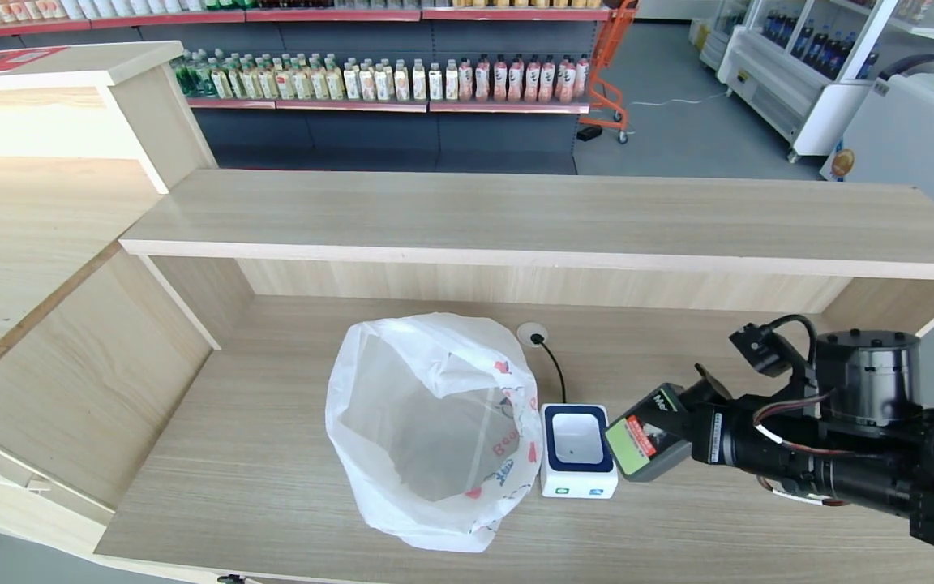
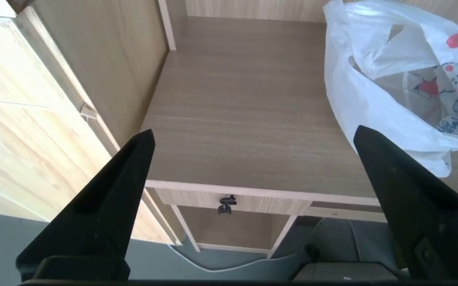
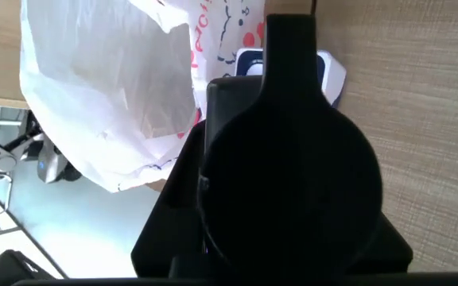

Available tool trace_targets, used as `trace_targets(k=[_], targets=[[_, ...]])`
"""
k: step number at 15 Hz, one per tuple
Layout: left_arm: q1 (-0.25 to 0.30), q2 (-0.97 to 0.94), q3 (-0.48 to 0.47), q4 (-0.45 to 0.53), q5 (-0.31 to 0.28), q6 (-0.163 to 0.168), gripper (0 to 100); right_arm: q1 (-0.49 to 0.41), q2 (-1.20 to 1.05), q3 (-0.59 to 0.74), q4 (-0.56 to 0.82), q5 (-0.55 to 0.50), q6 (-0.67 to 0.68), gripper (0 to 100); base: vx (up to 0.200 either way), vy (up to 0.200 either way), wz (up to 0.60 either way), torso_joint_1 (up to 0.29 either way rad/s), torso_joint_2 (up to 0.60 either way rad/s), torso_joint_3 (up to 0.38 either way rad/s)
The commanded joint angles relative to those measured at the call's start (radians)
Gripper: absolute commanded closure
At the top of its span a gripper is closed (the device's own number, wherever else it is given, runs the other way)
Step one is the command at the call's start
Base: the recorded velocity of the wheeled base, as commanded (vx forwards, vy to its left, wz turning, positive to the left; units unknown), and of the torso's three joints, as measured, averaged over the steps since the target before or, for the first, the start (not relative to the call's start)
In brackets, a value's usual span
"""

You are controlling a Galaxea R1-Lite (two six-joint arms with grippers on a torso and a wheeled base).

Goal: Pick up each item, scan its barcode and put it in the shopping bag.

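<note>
A white plastic shopping bag (image 1: 434,422) stands open on the wooden counter (image 1: 256,478). To its right sits a white scanner with a blue-rimmed window (image 1: 577,450). My right gripper (image 1: 670,428) is shut on a dark box with a green and red label (image 1: 644,438), held just right of the scanner and well above the counter, label end toward the scanner. In the right wrist view the dark box (image 3: 285,175) hides most of the scanner (image 3: 331,71), with the bag (image 3: 110,87) beside it. My left gripper (image 2: 253,159) hangs open and empty off the counter's front left edge, near the bag (image 2: 404,87).
A raised ledge (image 1: 548,215) runs along the back of the counter, with side walls at both ends. The scanner's black cable (image 1: 552,369) goes to a hole behind it. Bare counter lies left of the bag and in front of the scanner.
</note>
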Motion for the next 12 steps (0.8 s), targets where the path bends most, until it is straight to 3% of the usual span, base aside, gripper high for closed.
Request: trace_targets(k=[1, 5, 9, 12], targets=[[0.0, 0.0, 0.0, 0.0, 0.0, 0.002, 0, -0.002, 0.143, -0.082, 0.0, -0.001, -0.036, 100, 0.0, 0.0, 0.0, 0.0, 0.0, 0.0], [0.001, 0.0, 0.0, 0.0, 0.0, 0.002, 0, 0.004, 0.204, -0.108, -0.007, 0.002, -0.048, 100, 0.0, 0.0, 0.0, 0.0, 0.0, 0.0], [0.001, 0.0, 0.0, 0.0, 0.0, 0.002, 0, 0.009, 0.292, -0.127, -0.132, 0.009, -0.05, 100, 0.0, 0.0, 0.0, 0.0, 0.0, 0.0], [0.0, 0.0, 0.0, 0.0, 0.0, 0.003, 0, 0.04, 0.319, -0.153, -0.135, 0.031, -0.05, 100, 0.0, 0.0, 0.0, 0.0, 0.0, 0.0]])
